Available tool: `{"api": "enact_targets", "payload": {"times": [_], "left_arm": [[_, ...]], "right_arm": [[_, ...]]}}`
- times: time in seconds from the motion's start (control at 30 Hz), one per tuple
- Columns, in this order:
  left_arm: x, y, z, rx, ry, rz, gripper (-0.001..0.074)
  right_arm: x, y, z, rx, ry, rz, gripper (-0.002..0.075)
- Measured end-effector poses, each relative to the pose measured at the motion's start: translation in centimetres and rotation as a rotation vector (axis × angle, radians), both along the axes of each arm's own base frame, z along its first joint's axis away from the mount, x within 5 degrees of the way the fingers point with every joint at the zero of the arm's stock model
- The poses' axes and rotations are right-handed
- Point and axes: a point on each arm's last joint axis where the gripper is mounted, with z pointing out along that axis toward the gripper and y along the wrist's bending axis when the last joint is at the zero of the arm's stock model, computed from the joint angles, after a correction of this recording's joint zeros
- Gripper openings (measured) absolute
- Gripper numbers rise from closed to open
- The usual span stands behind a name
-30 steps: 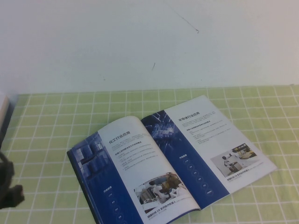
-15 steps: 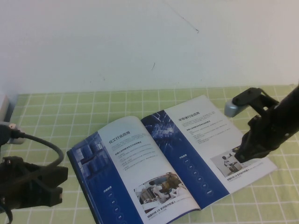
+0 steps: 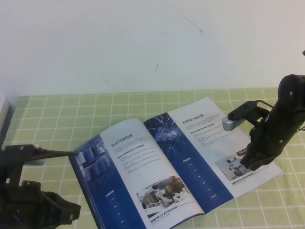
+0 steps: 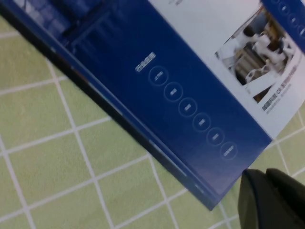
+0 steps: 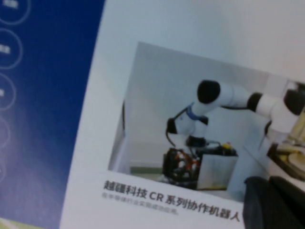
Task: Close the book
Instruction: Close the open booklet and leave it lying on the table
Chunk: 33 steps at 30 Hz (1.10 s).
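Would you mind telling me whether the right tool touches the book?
Cannot tell: in the high view the right tool overlaps the book, hiding any gap; the left tool is beside its left edge.

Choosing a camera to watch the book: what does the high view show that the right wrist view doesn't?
Only the high view: the whole open book, its left page, the wall, and the left gripper by the book's left edge. Only the right wrist view: the robot photo in detail, with a readable caption. Both: the right page, its blue band, and the right gripper over that page's robot photo.
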Motion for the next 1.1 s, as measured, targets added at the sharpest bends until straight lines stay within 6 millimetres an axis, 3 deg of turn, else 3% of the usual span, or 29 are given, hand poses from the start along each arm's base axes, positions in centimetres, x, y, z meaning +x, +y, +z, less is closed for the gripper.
{"api": "enact_targets", "payload": {"times": [0.43,0.63,0.87,0.97,1.1], "left_arm": [[0.1,0.1,-0.9,0.039,0.059,-0.035,-0.0002],[0.1,0.1,-0.9,0.039,0.060,-0.035,-0.0002],[0.2,0.2,-0.9,0.038,0.057,-0.019,-0.0004],[0.7,0.4,-0.8,0.043,0.031,0.038,-0.0004],[1.5,0.8,-0.6,0.045,-0.037,0.129,-0.0004]], "right_arm": [[-1.3,0.5,-0.4,0.006,0.148,-0.079,-0.0003],[-2.9,3.4,-0.4,0.010,0.218,-0.025,-0.0003],[-4.7,8.3,-0.4,0.042,0.165,0.108,-0.0003],[-4.2,8.5,0.4,0.024,0.087,0.132,-0.0003],[-1.7,6.9,2.7,-0.013,-0.081,0.083,-0.0003]]}}
